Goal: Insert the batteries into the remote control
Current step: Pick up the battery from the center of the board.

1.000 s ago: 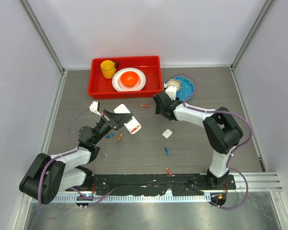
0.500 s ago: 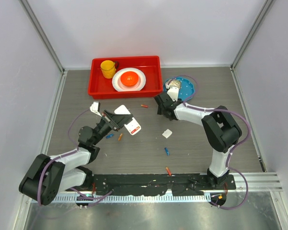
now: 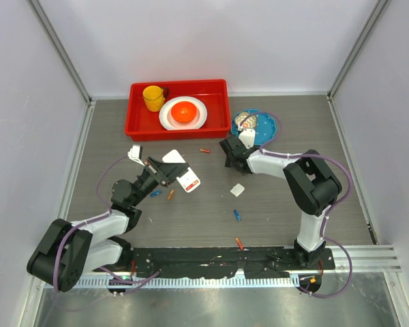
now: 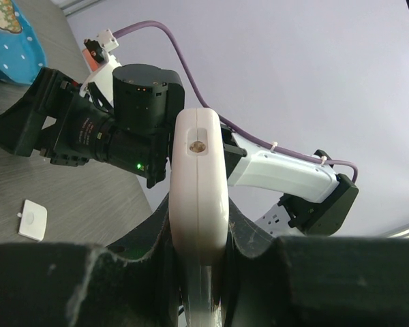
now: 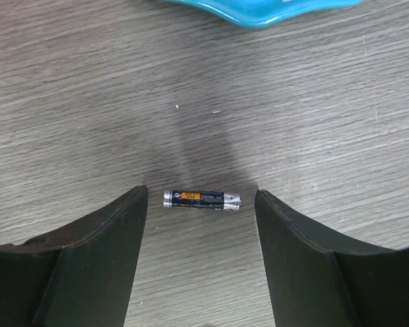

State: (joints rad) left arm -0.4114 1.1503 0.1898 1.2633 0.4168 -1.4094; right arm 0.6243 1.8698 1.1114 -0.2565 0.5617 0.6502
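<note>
My left gripper is shut on the white remote control, whose battery side, with a red patch, faces up; it is held above the table. In the left wrist view the remote stands edge-on between the jaws of the left gripper. My right gripper is open and low over the table. In the right wrist view a dark battery with an orange label lies on the table between the fingertips of the right gripper, touching neither. Loose batteries lie around: orange, blue, orange, blue, red.
A small white square cover lies mid-table and shows in the left wrist view. A blue plate sits behind the right gripper. A red tray at the back holds a yellow cup and a white plate.
The right wrist has tipped down and drawn a little nearer, uncovering more of the blue plate. The left arm and the remote have not moved.
</note>
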